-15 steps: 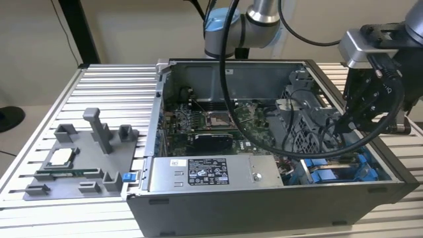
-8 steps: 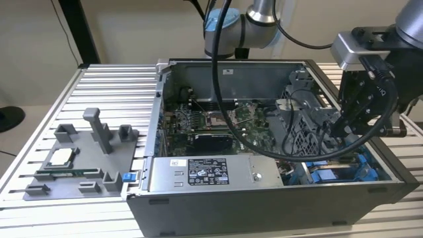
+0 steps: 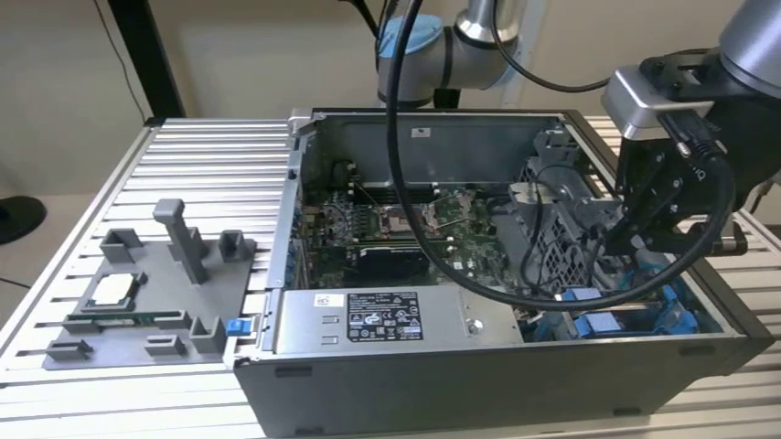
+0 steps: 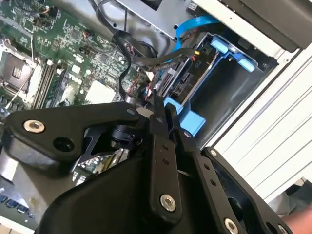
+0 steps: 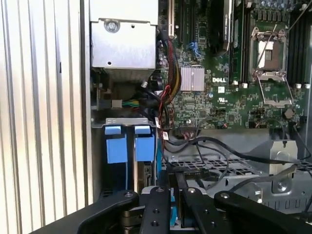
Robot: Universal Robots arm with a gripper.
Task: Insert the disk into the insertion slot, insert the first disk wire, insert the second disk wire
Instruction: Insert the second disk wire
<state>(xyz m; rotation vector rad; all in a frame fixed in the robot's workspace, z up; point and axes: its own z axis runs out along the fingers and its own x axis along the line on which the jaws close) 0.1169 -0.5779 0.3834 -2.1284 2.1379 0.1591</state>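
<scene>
The disk (image 4: 181, 80) sits in its blue carrier (image 4: 207, 73) inside the insertion slot (image 4: 239, 92), at the case's front corner on the exterior view's right. Black disk wires (image 4: 146, 61) run from the motherboard to the disk's end. My gripper (image 4: 162, 111) reaches down into that corner (image 3: 641, 251). Its black fingers (image 5: 156, 207) stand nearly together on a thin black wire plug (image 5: 186, 172), right beside a blue carrier block (image 4: 189, 122). Two blue carrier tabs (image 5: 129, 144) show in the first wrist view. The plug's seating is hidden by the fingers.
The open computer case (image 3: 488, 384) stands on a slatted table. Inside it are the motherboard (image 3: 390, 229), a grey power supply (image 3: 366, 315) and a perforated drive cage (image 3: 555, 247). A grey fixture tray (image 3: 134, 302) with upright posts lies to the exterior view's left.
</scene>
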